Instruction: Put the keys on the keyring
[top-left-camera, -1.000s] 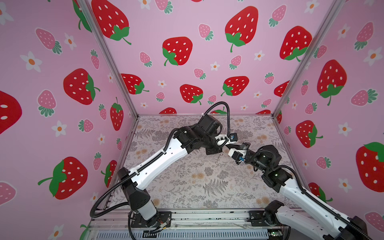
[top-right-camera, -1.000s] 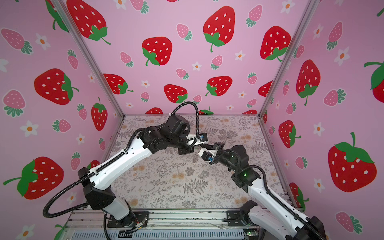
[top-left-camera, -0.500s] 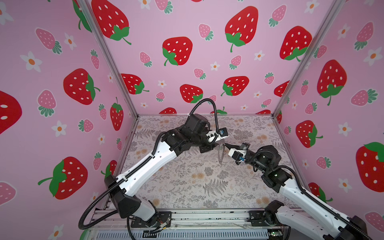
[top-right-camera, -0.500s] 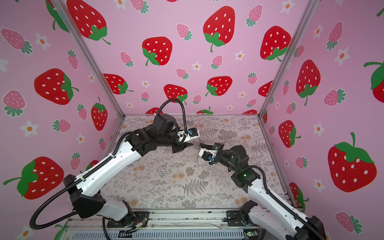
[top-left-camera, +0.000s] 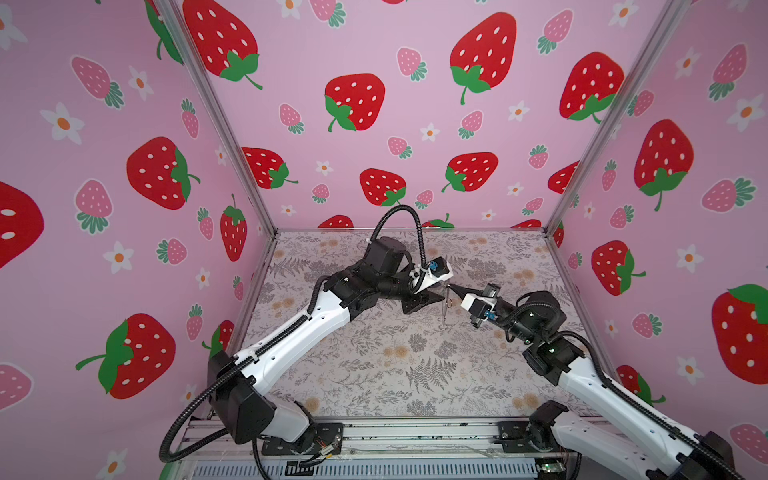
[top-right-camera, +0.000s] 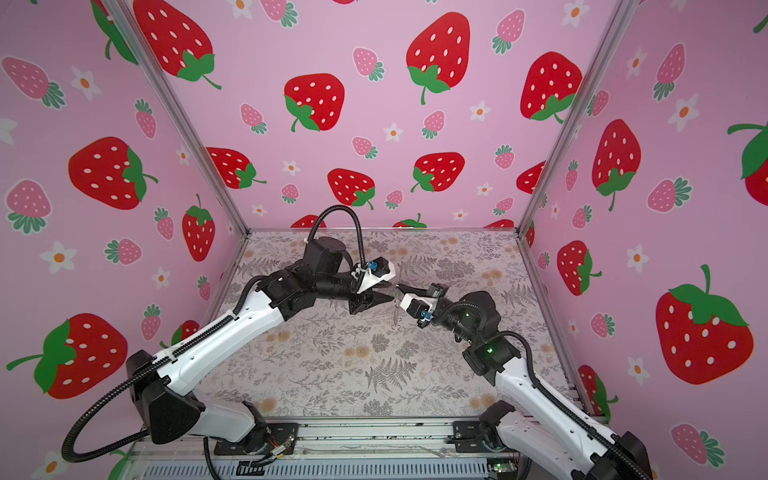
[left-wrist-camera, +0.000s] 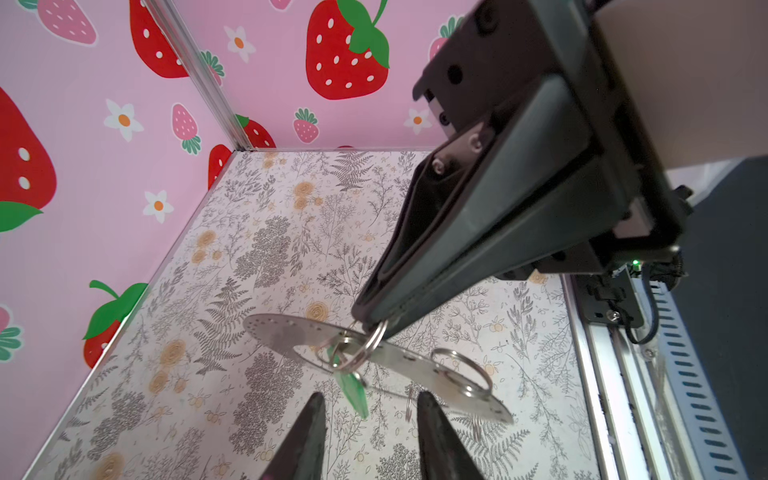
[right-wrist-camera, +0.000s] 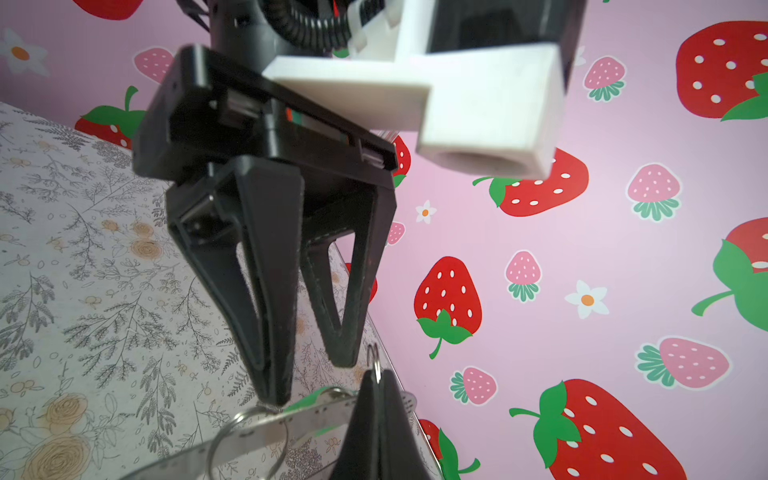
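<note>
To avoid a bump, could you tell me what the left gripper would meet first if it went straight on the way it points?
Probably the green tag of the keys, hanging just ahead of the left gripper, between its open jaws; the keyring, held up by the shut right gripper, lies behind.

The large flat grey metal keyring (left-wrist-camera: 282, 332) hung tilted in mid-air by one wire loop (left-wrist-camera: 379, 333). A bright-green plastic key tag (left-wrist-camera: 354, 392) dangled beneath it.
</note>
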